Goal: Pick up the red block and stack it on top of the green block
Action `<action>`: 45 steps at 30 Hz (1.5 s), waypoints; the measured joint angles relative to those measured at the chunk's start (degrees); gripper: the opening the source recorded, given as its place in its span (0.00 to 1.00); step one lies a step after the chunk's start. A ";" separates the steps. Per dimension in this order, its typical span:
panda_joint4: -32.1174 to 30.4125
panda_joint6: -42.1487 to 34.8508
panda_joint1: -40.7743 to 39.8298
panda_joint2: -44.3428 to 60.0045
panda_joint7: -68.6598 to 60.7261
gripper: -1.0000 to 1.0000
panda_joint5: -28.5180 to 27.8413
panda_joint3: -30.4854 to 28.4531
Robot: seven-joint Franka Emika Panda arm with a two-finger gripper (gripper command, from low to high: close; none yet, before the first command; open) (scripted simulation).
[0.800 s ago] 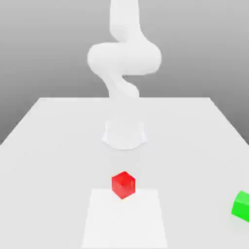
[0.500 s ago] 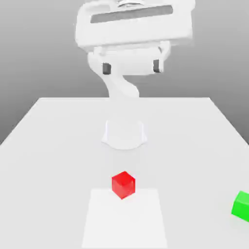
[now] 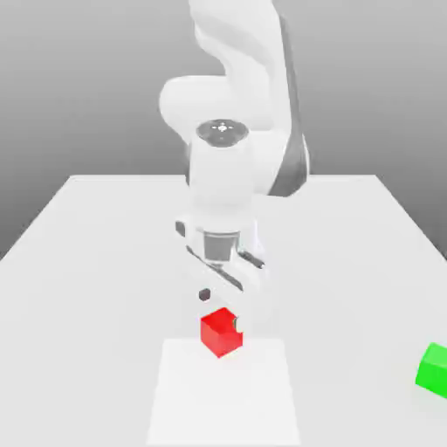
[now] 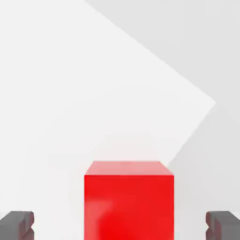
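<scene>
That little red block (image 3: 220, 333) on the table (image 3: 87, 262) looks light, rigid and kinda glossy. The tool (image 3: 220, 310) hangs right over it, wide open, holding nothing. I'd pinch two flat opposite sides, mid-height.

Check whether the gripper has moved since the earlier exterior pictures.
Yes. The gripper has come down from high above the table to sit right at the red block, which has stayed put; its fingers are open.

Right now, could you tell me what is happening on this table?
A white robot arm has its gripper low over the red block, open, with a fingertip on each side and clear gaps between. Nothing is lifted. The green block sits apart at the exterior view's right, on the table.
</scene>
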 joint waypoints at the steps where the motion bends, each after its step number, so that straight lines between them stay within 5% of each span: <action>1: 0.20 1.16 0.30 1.41 1.68 0.50 -2.37 -1.05; 6: 0.99 7.16 7.00 8.36 6.88 0.50 -9.95 -9.76; 7: 1.04 7.81 7.81 9.08 7.08 0.00 -10.28 -10.68; 15: 0.98 6.95 7.06 8.01 6.85 0.00 -9.84 -9.74; 20: 0.19 1.36 5.54 1.49 1.26 0.00 -1.68 -5.56; 28: -1.38 -7.39 9.39 -8.66 -4.54 0.00 6.33 -7.02; 35: 11.65 -14.52 20.25 -1.95 -3.36 0.00 7.18 0.34; 45: 31.70 -22.66 34.39 9.98 5.57 0.00 -2.26 6.19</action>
